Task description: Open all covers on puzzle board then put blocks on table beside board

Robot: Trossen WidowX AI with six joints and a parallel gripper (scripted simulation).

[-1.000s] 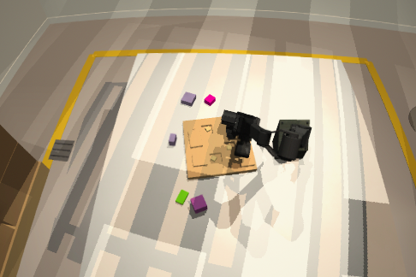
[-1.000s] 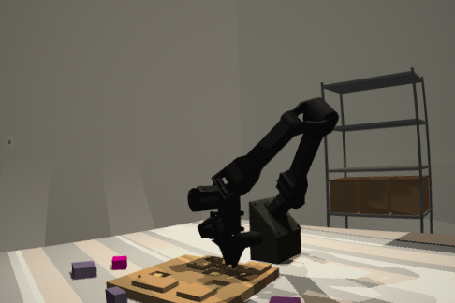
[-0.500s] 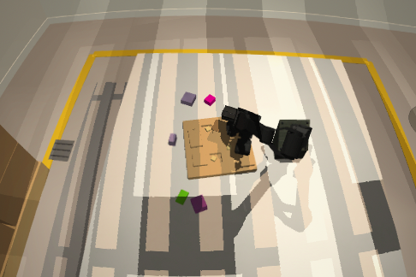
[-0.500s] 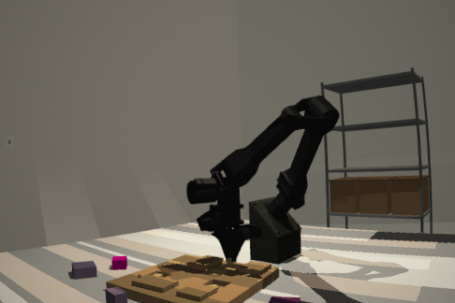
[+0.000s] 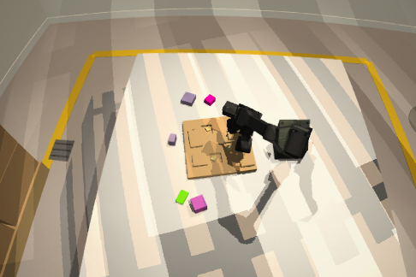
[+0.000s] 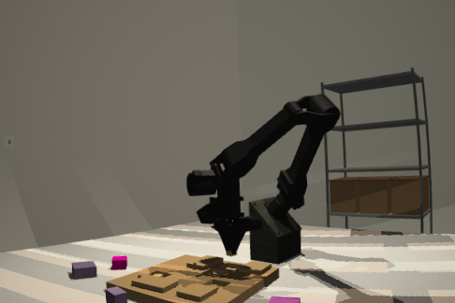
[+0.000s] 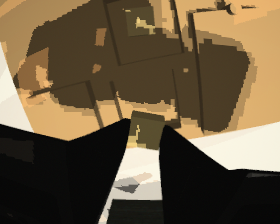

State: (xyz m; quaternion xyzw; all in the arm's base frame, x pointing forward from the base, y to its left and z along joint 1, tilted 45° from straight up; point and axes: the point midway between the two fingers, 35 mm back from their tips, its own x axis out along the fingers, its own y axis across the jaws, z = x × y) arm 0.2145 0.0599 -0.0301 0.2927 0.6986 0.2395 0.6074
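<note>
You have the pale striped table (image 5: 150, 183) (image 6: 28, 275) under the whole board, and the black six-joint arm (image 5: 263, 129) (image 6: 269, 132) reaches over the board from its base just beside one edge. The flat, square-cornered wooden puzzle board (image 5: 185, 149) (image 6: 243, 292) (image 7: 260, 102) lies on the table, partly shadowed. Your black gripper (image 5: 238, 137) (image 6: 231, 252) (image 7: 145, 128) points down above the board's arm-side part, its fingers clamped on a small olive-yellow square block (image 6: 231, 253) (image 7: 147, 132), which is lifted above the board. Five blocks rest on the table off the board: in the top view, the orchid-pink block (image 5: 199, 203) (image 6: 285, 299) is below it, the dusky purple block (image 5: 188, 98) (image 6: 84, 269) above it, the lime-green block (image 5: 181, 197) below it, the hot-magenta block (image 5: 210, 100) (image 6: 119, 262) above it, and the little mauve block (image 5: 172, 139) (image 6: 117, 295) just left of it.
</note>
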